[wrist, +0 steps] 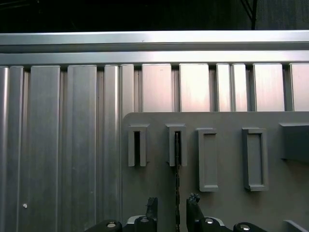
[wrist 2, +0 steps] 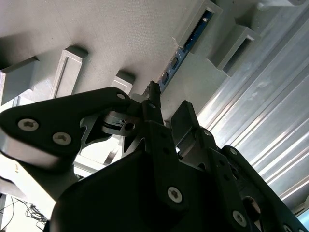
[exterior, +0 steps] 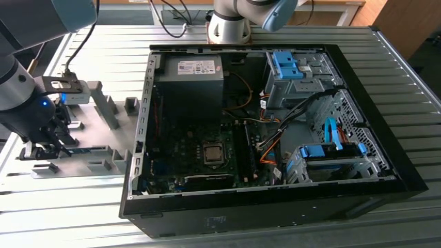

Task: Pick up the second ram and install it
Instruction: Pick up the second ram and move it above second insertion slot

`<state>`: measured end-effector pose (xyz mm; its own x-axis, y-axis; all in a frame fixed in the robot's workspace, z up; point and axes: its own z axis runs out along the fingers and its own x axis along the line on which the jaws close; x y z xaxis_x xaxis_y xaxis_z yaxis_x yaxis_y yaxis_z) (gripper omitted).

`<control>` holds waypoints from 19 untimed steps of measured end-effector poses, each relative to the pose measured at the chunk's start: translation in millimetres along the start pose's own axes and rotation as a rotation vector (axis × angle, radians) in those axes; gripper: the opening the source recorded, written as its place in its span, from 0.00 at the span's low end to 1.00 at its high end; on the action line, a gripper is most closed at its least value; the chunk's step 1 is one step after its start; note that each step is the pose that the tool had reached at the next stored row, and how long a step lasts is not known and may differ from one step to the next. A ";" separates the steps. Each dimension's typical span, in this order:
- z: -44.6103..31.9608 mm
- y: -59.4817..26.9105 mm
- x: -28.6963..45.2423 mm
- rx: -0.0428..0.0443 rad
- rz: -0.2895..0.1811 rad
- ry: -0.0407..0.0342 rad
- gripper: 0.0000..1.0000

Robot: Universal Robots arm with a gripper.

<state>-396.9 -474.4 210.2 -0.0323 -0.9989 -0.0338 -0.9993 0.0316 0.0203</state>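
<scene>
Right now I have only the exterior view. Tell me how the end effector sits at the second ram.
Observer: In the first wrist view the end effector straddles the second ram, open, with a gap on each side.
Operator: Report the stick's far end.
Observer: It is seated in the narrow slot of a grey fixture block.

Second ram (wrist 2: 192, 39): near end is hidden behind gripper (wrist 2: 168, 99) in second wrist view. Arm (exterior: 17, 82) is cut off by pic edge, upper left, in exterior view.
</scene>
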 end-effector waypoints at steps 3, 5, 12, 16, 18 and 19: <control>0.0 0.0 0.0 0.0000 0.000 0.0000 0.37; 0.1 0.0 0.0 0.0001 0.000 0.0000 0.36; 3.0 0.0 -1.3 0.0001 0.000 0.0000 0.29; 4.2 0.0 -2.5 0.0002 0.000 -0.0001 0.29; 5.0 0.1 -2.7 -0.0001 0.000 -0.0001 0.29; 5.4 0.2 -2.7 0.0000 0.000 -0.0003 0.29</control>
<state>-397.1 -471.5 204.8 -0.0323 -0.9989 -0.0341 -0.9993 0.0316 0.0203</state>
